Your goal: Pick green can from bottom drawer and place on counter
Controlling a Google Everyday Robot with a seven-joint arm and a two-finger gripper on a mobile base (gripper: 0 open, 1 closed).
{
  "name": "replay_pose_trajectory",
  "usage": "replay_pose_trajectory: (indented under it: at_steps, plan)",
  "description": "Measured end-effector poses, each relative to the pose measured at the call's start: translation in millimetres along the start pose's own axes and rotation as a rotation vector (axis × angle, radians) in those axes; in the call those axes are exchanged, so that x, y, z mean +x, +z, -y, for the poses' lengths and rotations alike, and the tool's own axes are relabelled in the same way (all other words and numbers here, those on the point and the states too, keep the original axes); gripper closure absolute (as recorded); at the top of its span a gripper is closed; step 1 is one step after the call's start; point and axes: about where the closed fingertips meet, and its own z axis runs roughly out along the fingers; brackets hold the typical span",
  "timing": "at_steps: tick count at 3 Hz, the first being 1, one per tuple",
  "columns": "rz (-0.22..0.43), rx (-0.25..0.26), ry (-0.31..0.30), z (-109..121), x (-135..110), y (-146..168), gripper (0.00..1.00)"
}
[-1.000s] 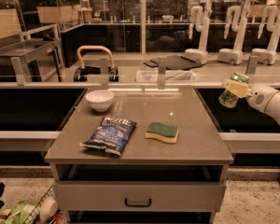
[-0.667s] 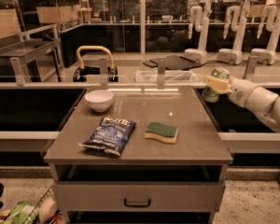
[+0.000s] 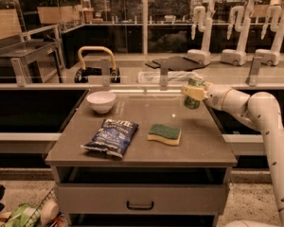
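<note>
My gripper [image 3: 193, 93] is at the far right of the counter [image 3: 142, 141], on the end of my white arm that comes in from the right. It is shut on the green can [image 3: 194, 94], which has a silver rim and stands upright between the fingers. The can hangs just above the counter's back right part, close to its right edge. The drawer [image 3: 140, 198] under the counter shows a closed front with a dark handle.
On the counter lie a white bowl [image 3: 101, 101] at the back left, a blue chip bag [image 3: 110, 136] at the front left, and a green-and-yellow sponge [image 3: 164, 134] in the middle. A pale ledge with metal posts [image 3: 132, 86] runs behind the counter.
My gripper has carried the green can leftward from beyond the counter's right edge to over its back right part.
</note>
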Motion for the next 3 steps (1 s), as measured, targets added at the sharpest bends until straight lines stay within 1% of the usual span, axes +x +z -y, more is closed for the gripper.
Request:
replay_pose_trajectory:
  at_steps: [1, 2, 3]
  plan:
    - [-0.031, 0.012, 0.038, 11.5, 46.9, 7.9, 1.0]
    - [-0.042, 0.02, 0.089, 23.4, 95.7, 10.6, 1.0]
    - [-0.042, 0.02, 0.089, 21.4, 84.6, 11.0, 0.76]
